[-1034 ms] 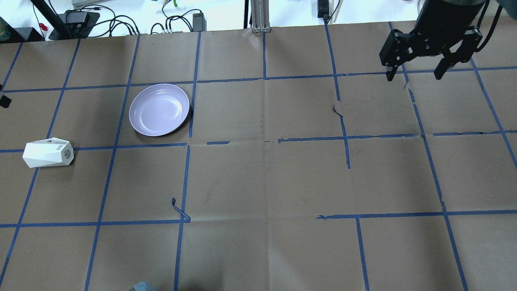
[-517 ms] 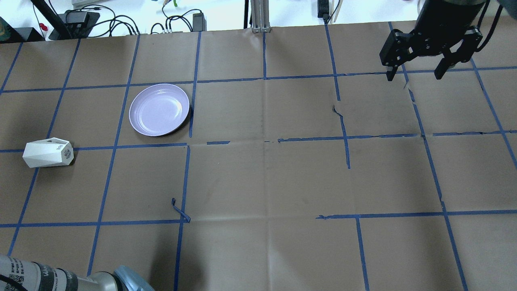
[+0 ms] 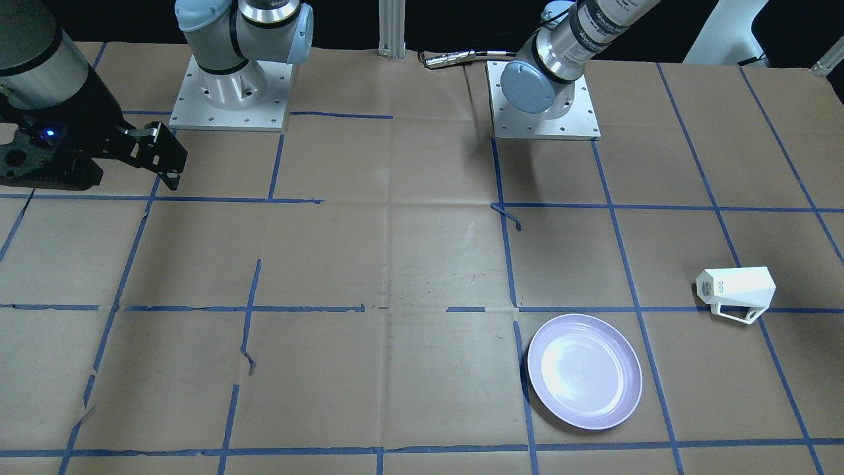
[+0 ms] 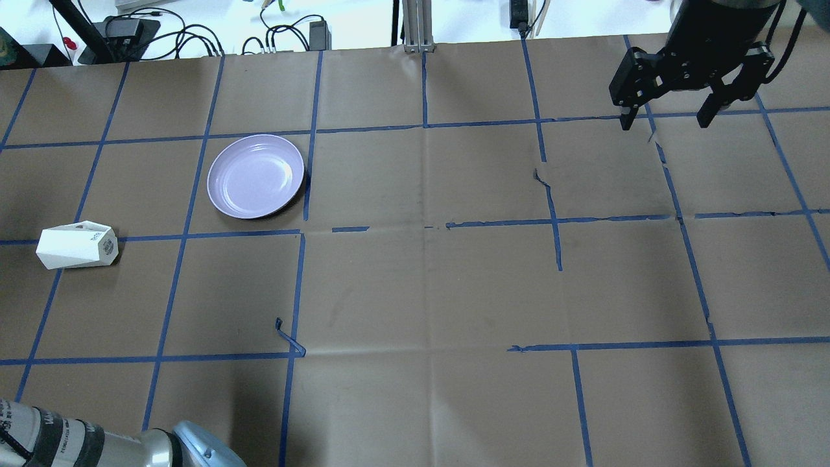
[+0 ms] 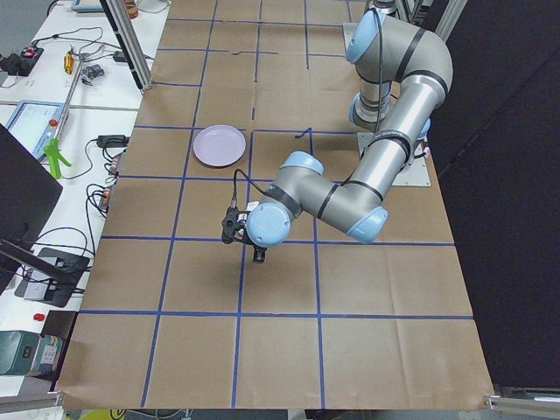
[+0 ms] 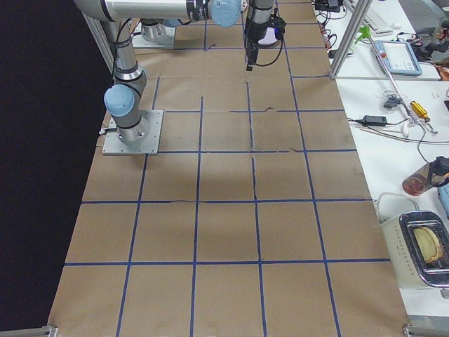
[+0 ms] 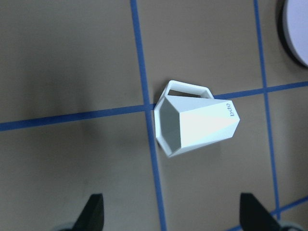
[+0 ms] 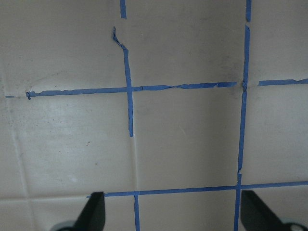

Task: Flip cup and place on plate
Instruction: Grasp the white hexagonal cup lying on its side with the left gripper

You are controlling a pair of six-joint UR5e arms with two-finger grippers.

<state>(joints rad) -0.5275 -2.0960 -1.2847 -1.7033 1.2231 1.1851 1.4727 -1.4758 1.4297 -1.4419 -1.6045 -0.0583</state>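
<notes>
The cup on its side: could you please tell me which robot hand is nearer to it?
Left. The left hand hangs open above the cup; the right hand is far off at the opposite side of the table.

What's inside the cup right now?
Nothing that shows: the cup lies on its side, and the left wrist view looks into its mouth at bare white wall. The deepest part near the base is hidden.

The overhead camera is looking forward and down over the counter [image 4: 415,292], the front one is facing back steeply from the opposite side, side cameras are sighting along it from either end, and both wrist cameras are pointing down, the left closely framing the cup [image 7: 197,127] that overhead and front are sharing.
</notes>
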